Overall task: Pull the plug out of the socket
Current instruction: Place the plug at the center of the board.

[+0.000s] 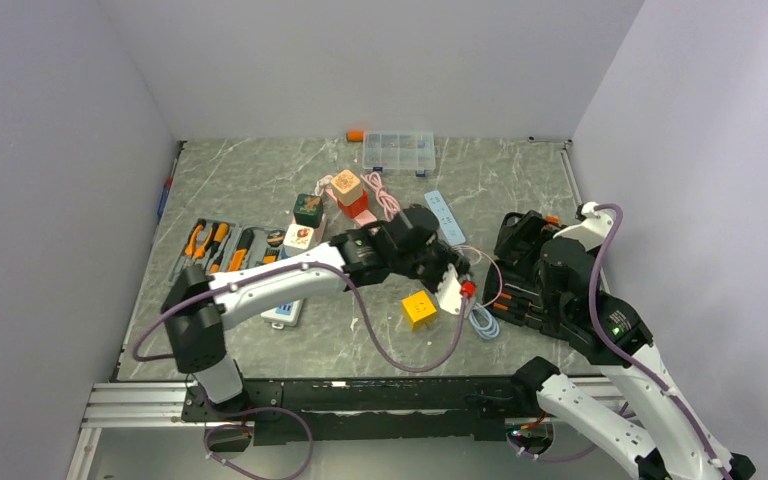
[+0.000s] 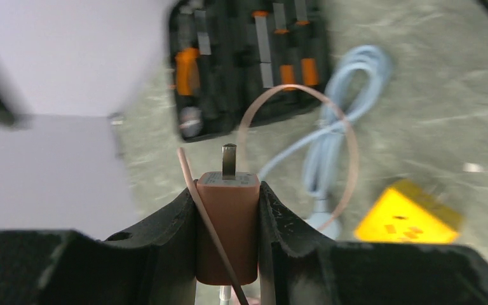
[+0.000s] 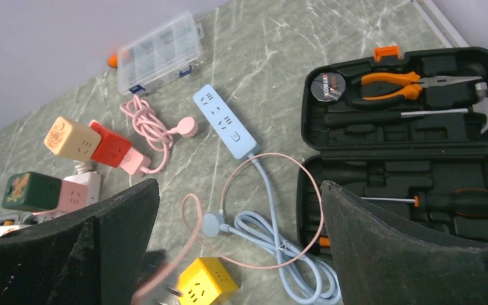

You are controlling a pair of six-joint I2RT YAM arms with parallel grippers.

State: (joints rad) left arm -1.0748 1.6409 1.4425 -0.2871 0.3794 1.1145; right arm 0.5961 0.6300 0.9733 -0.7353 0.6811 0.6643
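The plug (image 2: 227,235), likely light and rigid, sits clamped by its flat sides in the left hand (image 2: 227,194); the right hand (image 3: 235,184) gapes wide.

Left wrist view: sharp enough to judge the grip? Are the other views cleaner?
Left wrist: the plug between the fingers is crisp, the tool case and yellow cube socket behind are blurred. Top external: sharp except for the motion-blurred left arm, evenly lit. Right wrist: sharp, soft only along the bottom edge.
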